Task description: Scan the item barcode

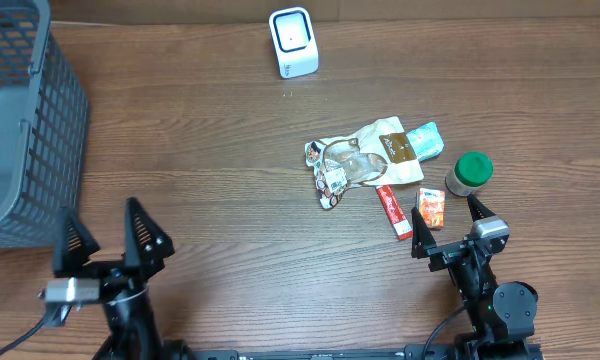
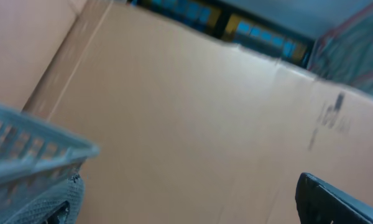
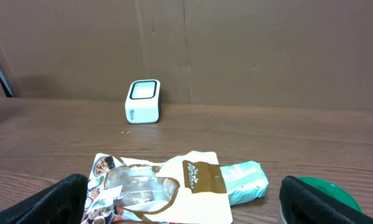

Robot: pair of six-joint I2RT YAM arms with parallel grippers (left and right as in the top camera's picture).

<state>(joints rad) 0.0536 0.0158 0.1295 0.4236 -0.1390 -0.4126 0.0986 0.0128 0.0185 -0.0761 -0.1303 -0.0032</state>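
A white barcode scanner [image 1: 293, 42] stands at the back of the table, also visible in the right wrist view as the scanner [image 3: 142, 101]. The items lie at centre right: a white-and-brown snack pouch [image 1: 360, 160], a teal packet [image 1: 427, 140], a red tube [image 1: 392, 211], a small orange box [image 1: 431, 208] and a green-lidded jar [image 1: 469, 172]. My right gripper [image 1: 450, 225] is open just in front of them, holding nothing; the pouch [image 3: 174, 186] lies ahead between its fingers [image 3: 317, 202]. My left gripper [image 1: 110, 238] is open and empty at the front left, far from the items.
A grey mesh basket [image 1: 20, 120] fills the left side; its rim [image 2: 25, 155] shows in the left wrist view against a cardboard wall [image 2: 186, 106]. The same wall runs behind the scanner. Bare wood lies between the two arms.
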